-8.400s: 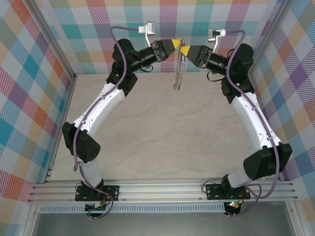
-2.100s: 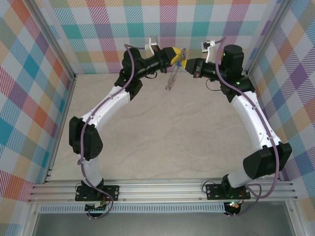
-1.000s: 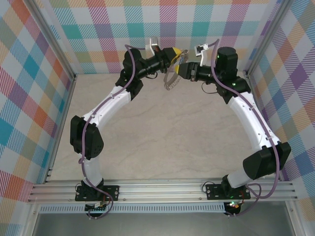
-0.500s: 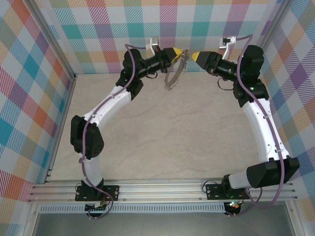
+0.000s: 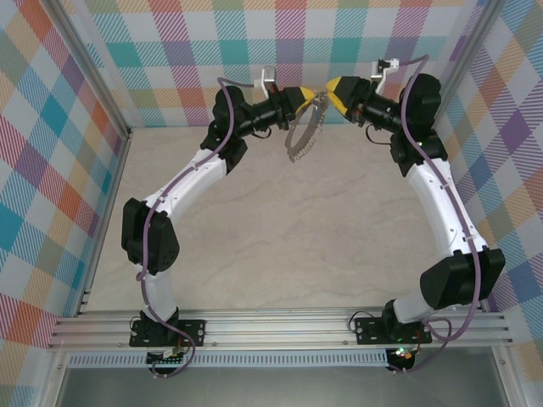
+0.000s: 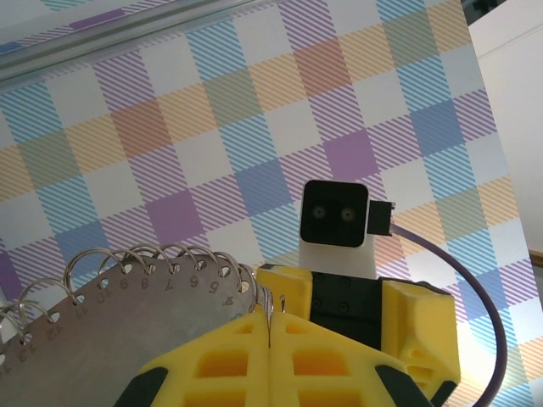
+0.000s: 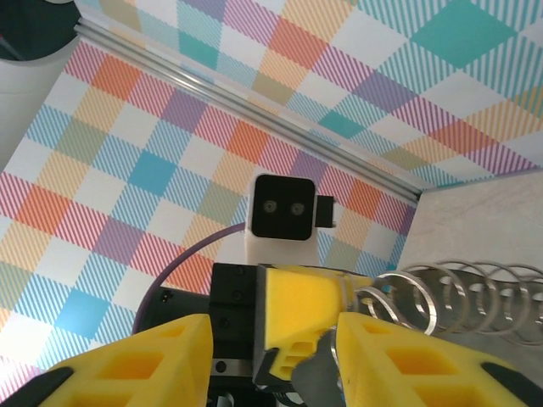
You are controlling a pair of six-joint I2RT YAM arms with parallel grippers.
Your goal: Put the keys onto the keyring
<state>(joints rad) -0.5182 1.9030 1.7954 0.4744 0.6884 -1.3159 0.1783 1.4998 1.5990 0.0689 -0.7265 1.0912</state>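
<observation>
The left end effector is lifted high over the far part of the counter, close to the checked back wall. Its yellow fingers are pressed together, and a thin wire of the keyring is pinched at the line where they meet, so it is clenched on the keyring. In the top view the keyring hangs down and to the left from this grip, in the air above the counter and not touching it. In the left wrist view it shows as a flat grey metal piece with small numbers and a row of wire loops along its curved edge.

The right end effector is facing the left one, just beside it, at the same height. In the right wrist view its two yellow fingers stand well apart, so it is released. Between them the left end effector and the loops of the keyring are seen.
</observation>
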